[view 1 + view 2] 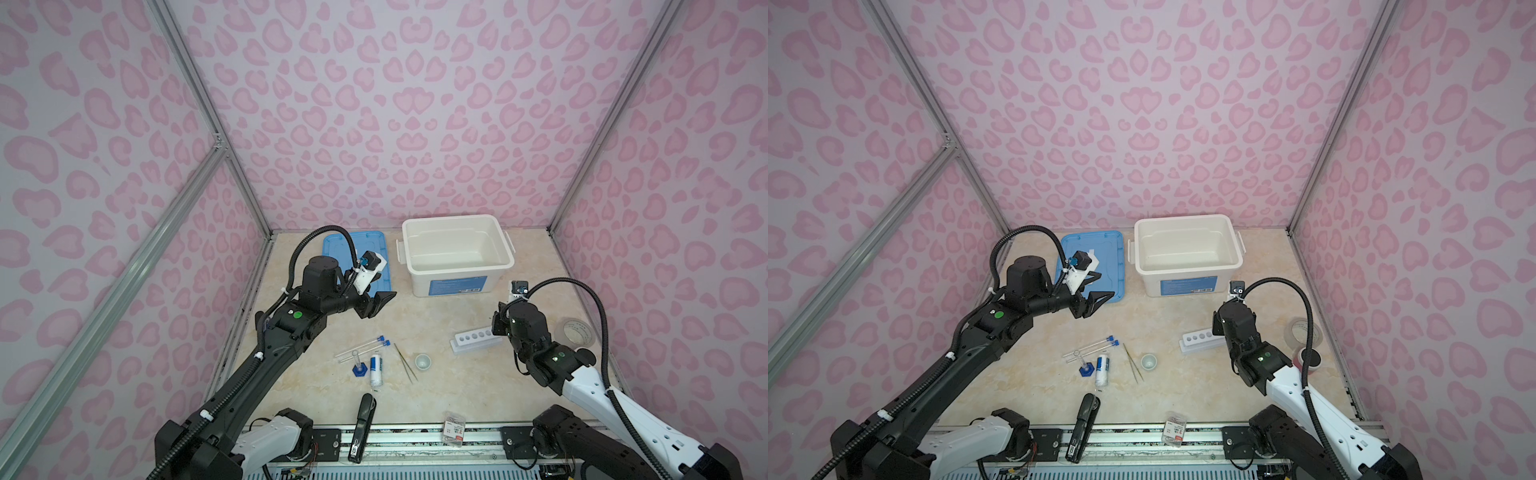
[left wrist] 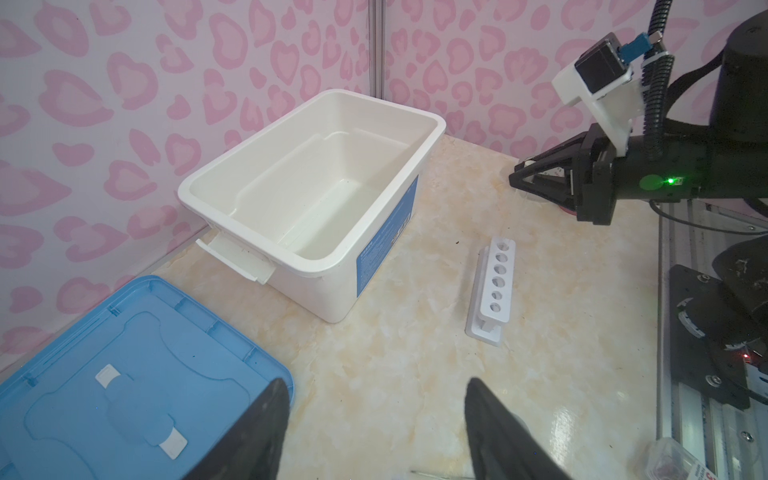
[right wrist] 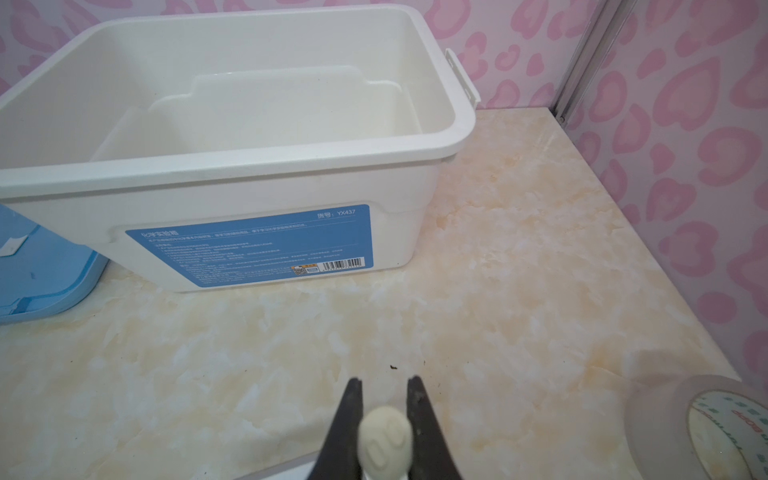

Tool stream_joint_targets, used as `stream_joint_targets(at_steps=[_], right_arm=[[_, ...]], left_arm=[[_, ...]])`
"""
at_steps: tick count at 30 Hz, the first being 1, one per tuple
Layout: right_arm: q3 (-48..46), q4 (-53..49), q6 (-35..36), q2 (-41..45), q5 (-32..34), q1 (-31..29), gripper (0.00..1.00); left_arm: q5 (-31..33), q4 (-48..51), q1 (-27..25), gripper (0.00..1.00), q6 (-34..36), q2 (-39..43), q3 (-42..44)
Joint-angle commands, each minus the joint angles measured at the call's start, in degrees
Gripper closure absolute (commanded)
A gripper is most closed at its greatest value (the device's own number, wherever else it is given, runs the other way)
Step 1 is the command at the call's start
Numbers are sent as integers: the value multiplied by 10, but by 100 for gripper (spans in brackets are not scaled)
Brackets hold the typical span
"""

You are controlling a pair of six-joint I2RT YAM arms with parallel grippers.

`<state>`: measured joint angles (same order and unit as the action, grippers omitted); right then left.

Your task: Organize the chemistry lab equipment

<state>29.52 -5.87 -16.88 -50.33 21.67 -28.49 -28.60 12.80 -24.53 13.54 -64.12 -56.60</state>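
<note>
Right hand point(image 3: 385, 380) pinches a white-capped tube point(image 3: 384, 436) at the end of the rack point(image 2: 487, 270) (presumably to slot it in); left hand point(image 2: 377, 382) hangs open and empty, well apart.

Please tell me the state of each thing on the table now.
white box: open, empty
blue lid: off, lying flat
rack: upright, holes empty
blue-capped tubes: lying loose
bottle: on its side
tweezers: lying flat
small cup: upright, empty
left gripper: open, empty
right gripper: shut on white-capped tube
</note>
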Motion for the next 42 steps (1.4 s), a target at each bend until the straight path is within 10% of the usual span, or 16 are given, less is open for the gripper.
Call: stream_joint_targets(at_steps=[1,21,42], right_arm=[[-18,42,2,-2,18,-1,88],[-62,90,-3,-6,33,0,83],[-17,57,29,35,30,-2,53]], left_arm=[[2,-9,0,31,5,-1,2],[4,-1,0,31,7,-4,-1],[3,19,0,31,18,-24,-13]])
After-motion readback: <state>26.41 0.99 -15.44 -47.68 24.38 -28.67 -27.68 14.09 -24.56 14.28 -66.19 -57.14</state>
